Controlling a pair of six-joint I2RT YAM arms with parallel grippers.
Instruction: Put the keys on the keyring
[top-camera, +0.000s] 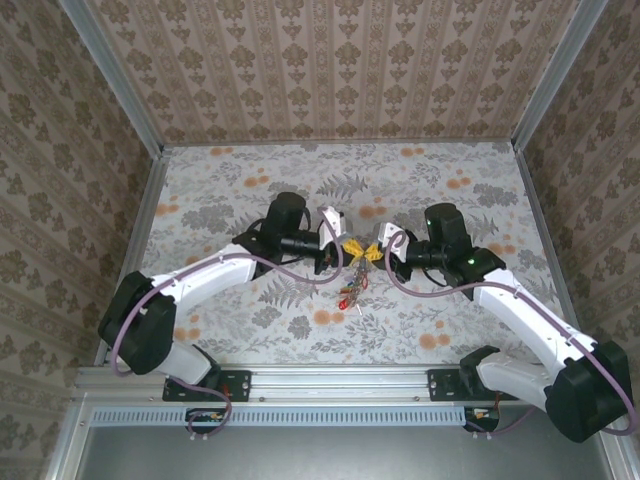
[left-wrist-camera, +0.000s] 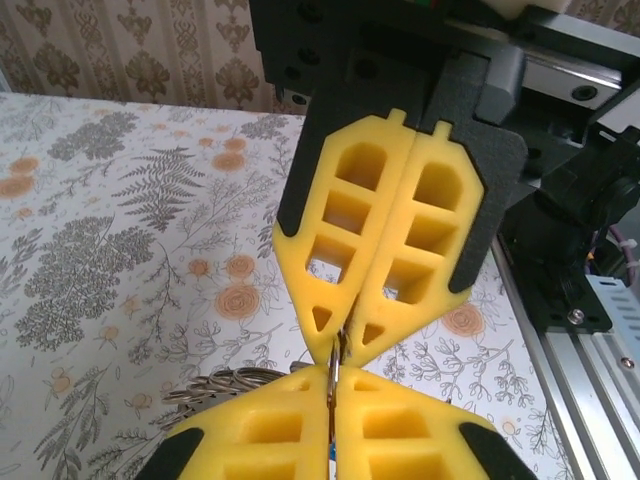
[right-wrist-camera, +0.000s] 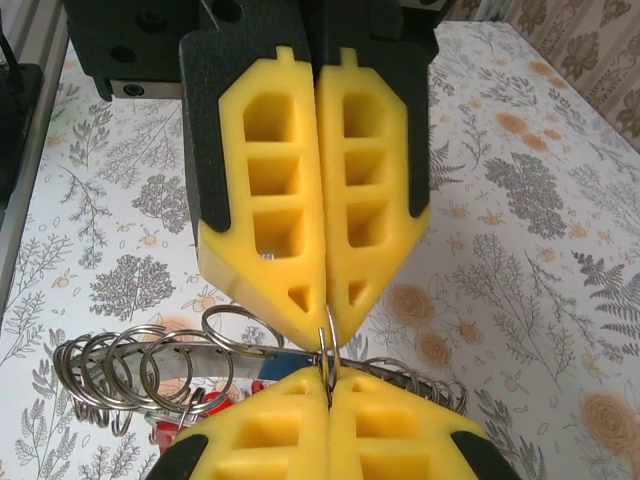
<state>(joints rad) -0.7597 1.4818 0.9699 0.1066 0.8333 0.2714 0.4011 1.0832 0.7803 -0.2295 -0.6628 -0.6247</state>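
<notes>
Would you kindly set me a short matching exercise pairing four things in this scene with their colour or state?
Things: 1 left gripper; 2 keyring; 3 plastic tag; 4 table.
Descriptions: A red; B floral-patterned; C silver metal, pinched from two sides; D shut, with yellow jaws.
Pairs: 1-D; 2-C; 3-A; 4-B.

Floral tabletop (top-camera: 250, 180); brown damask walls (top-camera: 340, 60) on three sides; even light.
</notes>
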